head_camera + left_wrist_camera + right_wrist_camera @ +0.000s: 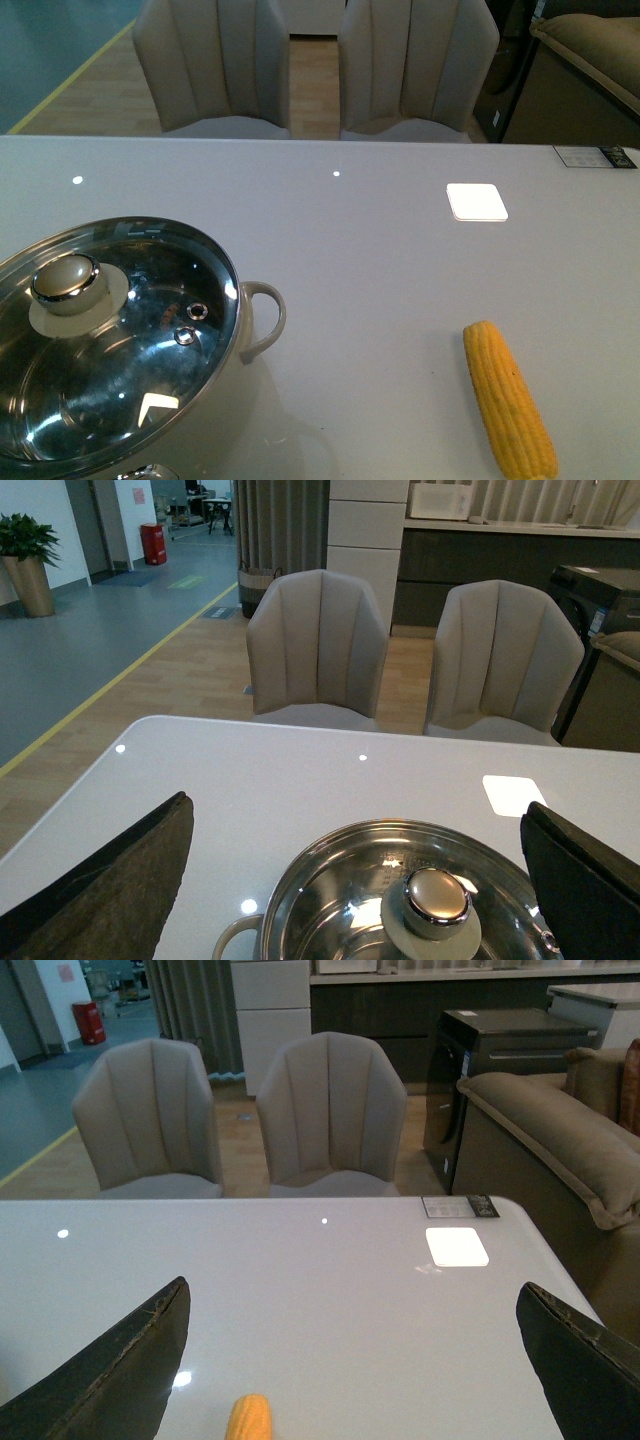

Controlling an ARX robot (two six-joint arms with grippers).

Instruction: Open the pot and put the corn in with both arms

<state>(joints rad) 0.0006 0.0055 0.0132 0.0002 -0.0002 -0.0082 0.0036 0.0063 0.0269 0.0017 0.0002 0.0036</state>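
The left claw [357,805] hangs spread wide and empty above the pot [300,865], which sits on the white table [350,250] closed by its glass lid [140,350] with a metal knob [66,280]. The right claw [352,1288] is likewise spread and empty above the corn [508,395]. The corn lies flat on the table, well apart from the pot on its left.

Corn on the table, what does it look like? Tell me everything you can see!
The corn is one bare yellow-orange cob with neat rows of bumpy kernels and no husk. It lies flat on the glossy white table, slanting a little, with one rounded end pointing away from the robot. It sits to the right of the pot, well apart from it. Only the table touches it; nothing holds it.
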